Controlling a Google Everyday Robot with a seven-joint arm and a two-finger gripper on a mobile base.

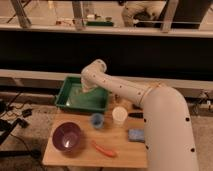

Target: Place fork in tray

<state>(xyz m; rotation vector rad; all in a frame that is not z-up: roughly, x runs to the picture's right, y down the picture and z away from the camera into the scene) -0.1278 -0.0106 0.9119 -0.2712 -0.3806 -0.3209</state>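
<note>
Bowl (67, 138) and orange utensil lie nearest on the tabletop (125, 153). Behind them, centre-left of the frame, lies the tray (63, 95). The gripper (86, 93) hangs low over its middle, probably to set the fork inside. The arm masks it: whether it holds anything cannot be told, and no fork is discernible.

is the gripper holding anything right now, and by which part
Cannot tell: the gripper sits over the green tray, mostly hidden by the arm, and nothing in it shows clearly.
</note>
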